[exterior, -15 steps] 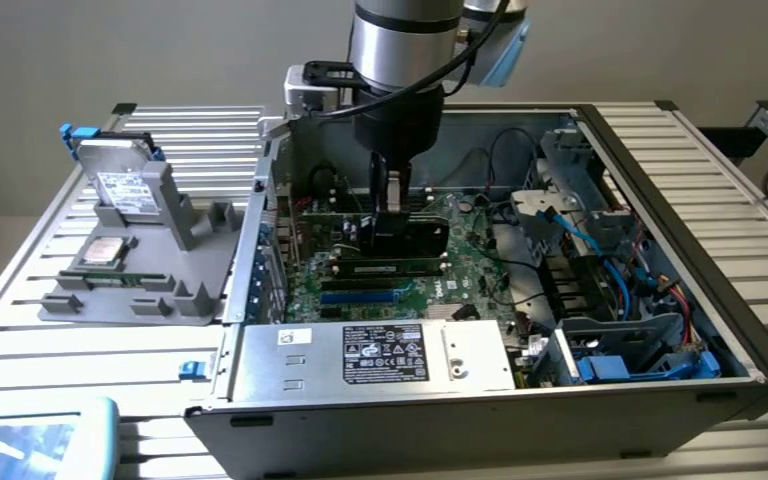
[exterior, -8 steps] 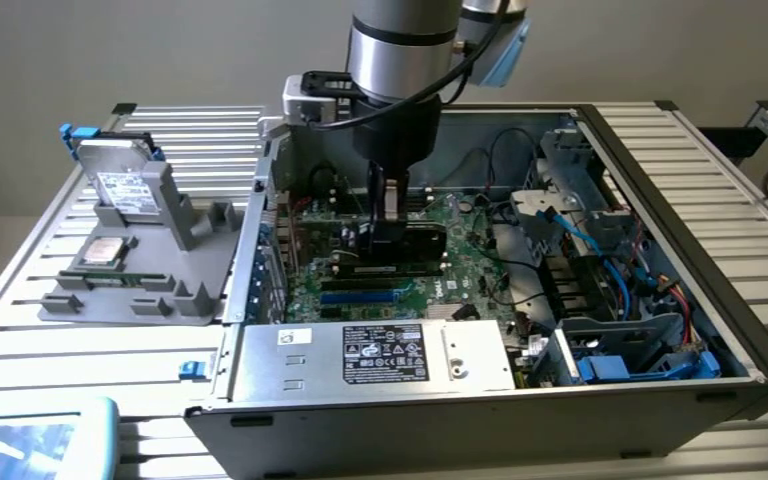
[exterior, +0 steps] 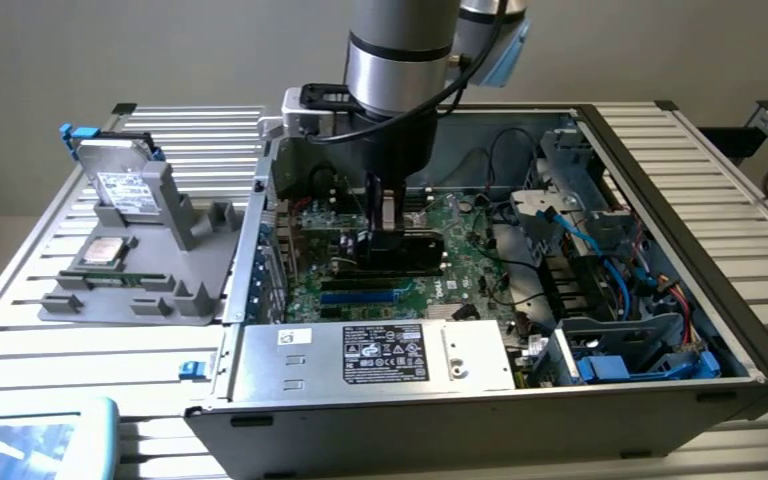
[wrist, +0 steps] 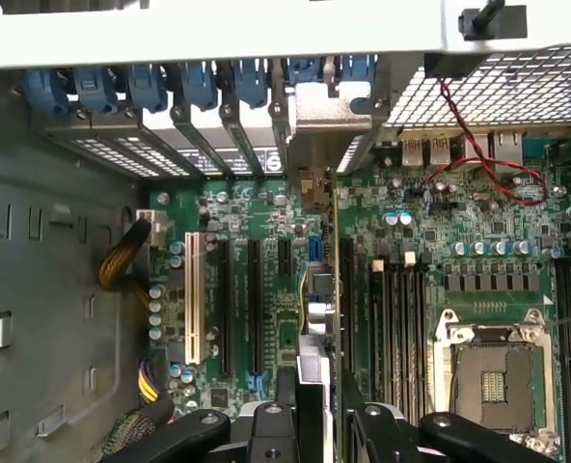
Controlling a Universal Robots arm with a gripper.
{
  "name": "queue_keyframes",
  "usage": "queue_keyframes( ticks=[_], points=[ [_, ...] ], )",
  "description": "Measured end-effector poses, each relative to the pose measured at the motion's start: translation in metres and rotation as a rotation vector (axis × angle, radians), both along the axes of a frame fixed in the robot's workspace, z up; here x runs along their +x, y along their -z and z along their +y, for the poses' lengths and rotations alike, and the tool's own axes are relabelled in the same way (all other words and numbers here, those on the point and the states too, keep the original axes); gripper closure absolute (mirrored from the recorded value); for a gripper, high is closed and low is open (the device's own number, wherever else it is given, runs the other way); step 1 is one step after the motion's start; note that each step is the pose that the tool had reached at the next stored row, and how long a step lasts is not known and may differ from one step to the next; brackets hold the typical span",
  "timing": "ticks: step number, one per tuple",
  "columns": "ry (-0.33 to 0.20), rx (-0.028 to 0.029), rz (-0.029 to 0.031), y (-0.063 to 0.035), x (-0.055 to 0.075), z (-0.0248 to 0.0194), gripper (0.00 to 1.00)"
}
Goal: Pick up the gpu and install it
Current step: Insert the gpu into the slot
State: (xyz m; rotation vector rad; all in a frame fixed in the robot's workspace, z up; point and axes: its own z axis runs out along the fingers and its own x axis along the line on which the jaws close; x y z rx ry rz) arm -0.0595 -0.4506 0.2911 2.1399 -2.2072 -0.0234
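While the black gripper (wrist: 321,394) clenched the thin green-and-black gpu (exterior: 408,252) at the exterior view's centre, any tilt risked jamming it against the green motherboard (wrist: 266,222).

You see the gpu (wrist: 316,309) on edge between the gripper (wrist: 319,391) fingers, over the motherboard (exterior: 471,250) inside the case (exterior: 491,430), with the drive holder (exterior: 204,290) outside at the exterior view's left.

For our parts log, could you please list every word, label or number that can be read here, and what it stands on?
Nothing here can be read.
Power supply: print on its black label is too small.
Upright hard drive: print on its white label is blurred.
CPU chip: print on its lid is blurred.
Circuit board: markings are too small.
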Motion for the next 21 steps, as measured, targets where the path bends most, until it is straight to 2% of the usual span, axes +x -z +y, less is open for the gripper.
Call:
queue_keyframes(
  ticks=[6, 21],
  points=[
    [0.0, -0.0003, 0.0, 0.0054, -0.0027, -0.0001, 0.73],
    [0.0, -0.0003, 0.0, 0.0062, -0.0041, -0.0004, 0.73]
  ],
)
